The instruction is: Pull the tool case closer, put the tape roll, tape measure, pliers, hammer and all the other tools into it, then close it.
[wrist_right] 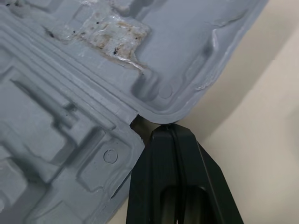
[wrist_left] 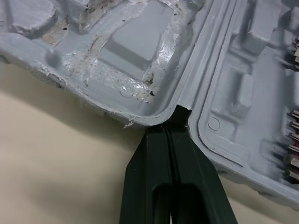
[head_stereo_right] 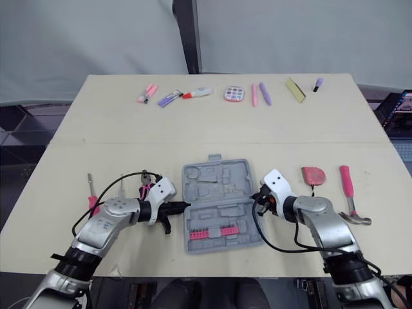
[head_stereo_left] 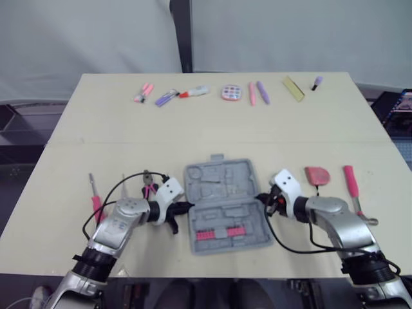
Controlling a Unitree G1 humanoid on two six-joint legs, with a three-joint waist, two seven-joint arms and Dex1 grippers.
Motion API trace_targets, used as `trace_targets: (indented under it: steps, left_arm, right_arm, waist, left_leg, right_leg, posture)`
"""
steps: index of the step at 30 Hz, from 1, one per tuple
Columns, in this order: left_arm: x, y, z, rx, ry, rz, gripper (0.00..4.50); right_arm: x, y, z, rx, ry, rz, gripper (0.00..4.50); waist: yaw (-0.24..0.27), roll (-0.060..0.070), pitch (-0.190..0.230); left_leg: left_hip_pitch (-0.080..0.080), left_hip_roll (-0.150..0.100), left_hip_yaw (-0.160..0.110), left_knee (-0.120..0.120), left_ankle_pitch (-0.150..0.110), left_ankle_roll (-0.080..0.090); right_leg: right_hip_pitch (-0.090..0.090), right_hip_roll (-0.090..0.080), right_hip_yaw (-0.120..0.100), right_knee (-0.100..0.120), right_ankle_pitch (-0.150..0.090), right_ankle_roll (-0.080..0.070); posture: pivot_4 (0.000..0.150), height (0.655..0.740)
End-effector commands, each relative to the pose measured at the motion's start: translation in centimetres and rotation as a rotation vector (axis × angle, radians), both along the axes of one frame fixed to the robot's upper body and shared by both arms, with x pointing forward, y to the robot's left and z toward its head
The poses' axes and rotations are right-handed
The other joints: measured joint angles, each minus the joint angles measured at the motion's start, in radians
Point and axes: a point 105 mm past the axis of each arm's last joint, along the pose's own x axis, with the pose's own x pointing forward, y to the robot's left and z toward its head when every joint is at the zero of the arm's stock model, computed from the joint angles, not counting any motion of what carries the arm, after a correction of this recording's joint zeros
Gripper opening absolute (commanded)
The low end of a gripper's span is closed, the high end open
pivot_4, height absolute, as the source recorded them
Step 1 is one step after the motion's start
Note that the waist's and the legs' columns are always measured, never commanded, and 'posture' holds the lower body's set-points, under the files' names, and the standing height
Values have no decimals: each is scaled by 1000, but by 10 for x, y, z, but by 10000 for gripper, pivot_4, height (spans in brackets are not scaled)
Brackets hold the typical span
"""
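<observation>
While end effectors (head_stereo_left: 186,206) (head_stereo_left: 259,199) touch case (head_stereo_left: 222,193) edges, pliers (head_stereo_left: 149,187) near.

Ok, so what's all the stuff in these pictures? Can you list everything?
tool case: one, grey, open, middle of the table's near side
bits: one row, pink, in the case's near half
pliers: one, pink handles, left of the case
screwdrivers: two, one with a pink handle, further left
tape measure: one, red, right of the case
hammer: one, pink handle, furthest right
small items: about eight, pink, purple, white and yellow, in a row along the far edge
table: one, beige
left gripper: black fingers together, at the case's left hinge end
right gripper: black fingers together, at the right hinge end
</observation>
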Motion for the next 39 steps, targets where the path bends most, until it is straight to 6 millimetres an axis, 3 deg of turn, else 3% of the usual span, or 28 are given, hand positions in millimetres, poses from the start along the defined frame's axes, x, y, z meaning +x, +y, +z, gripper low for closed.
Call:
trace_targets:
  steps: [1,22,39]
  left_arm:
    - [-15,-4,-5,6,36,-47,235]
    - [-51,-7,-11,-11,127,-105,235]
    - [-65,-7,-10,-27,174,-127,235]
  right_arm:
    - [-13,18,12,47,-13,94,0]
    - [-62,22,3,71,82,79,0]
    - [-74,19,-4,67,117,52,0]
  waist:
    - [-1,0,0]
    - [4,0,0]
    - [4,0,0]
  left_leg:
    - [0,0,0,0,0,0]
    - [0,0,0,-1,0,0]
    - [0,0,0,-1,0,0]
  right_leg:
    - [0,0,0,0,0,0]
    - [1,0,2,-3,0,0]
    - [1,0,2,-3,0,0]
  posture:
    - [1500,7134]
    - [1500,7134]
    - [1500,7134]
